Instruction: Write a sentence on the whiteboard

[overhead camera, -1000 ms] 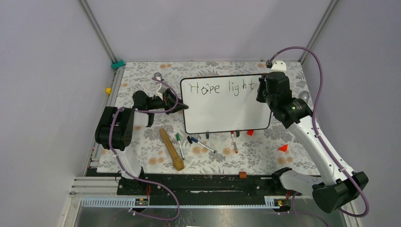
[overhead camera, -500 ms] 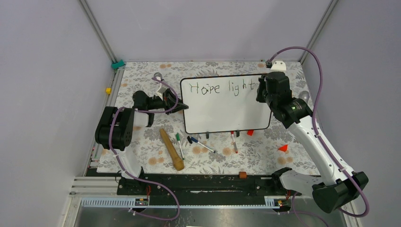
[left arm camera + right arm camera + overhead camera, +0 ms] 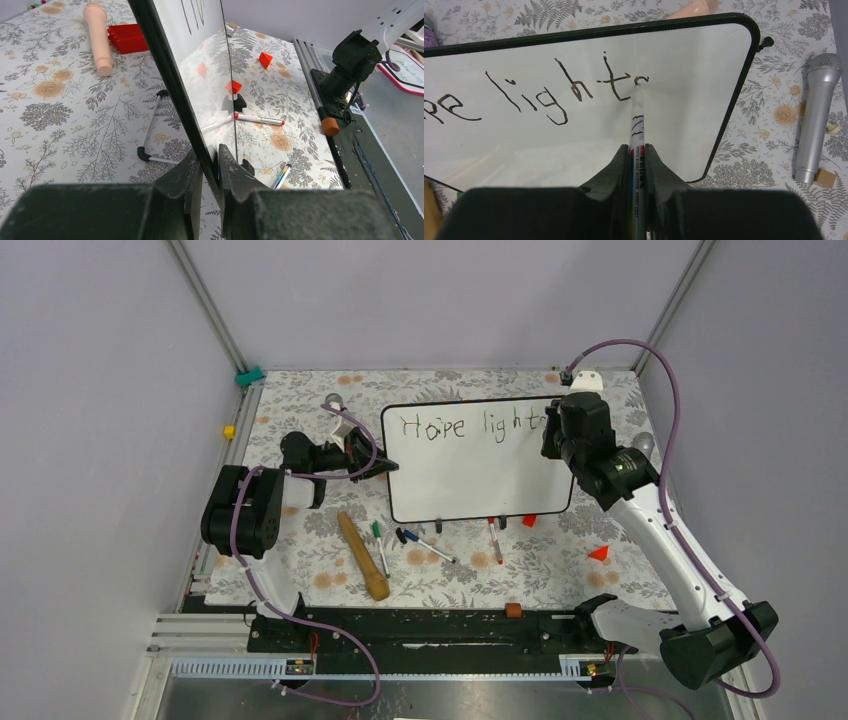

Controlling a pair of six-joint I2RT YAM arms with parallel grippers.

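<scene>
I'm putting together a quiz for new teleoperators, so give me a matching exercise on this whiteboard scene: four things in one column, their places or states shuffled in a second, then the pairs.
Column 1
1. left gripper
2. right gripper
3. silver microphone
4. wooden stick

Column 2
A. lying on the floral cloth beside the whiteboard's rounded corner
B. shut on the marker, whose tip touches the board
C. clamped on the whiteboard's black-framed edge
D. lying between the board and the arm bases, beside loose pens

Pairs: 1-C, 2-B, 3-A, 4-D
</scene>
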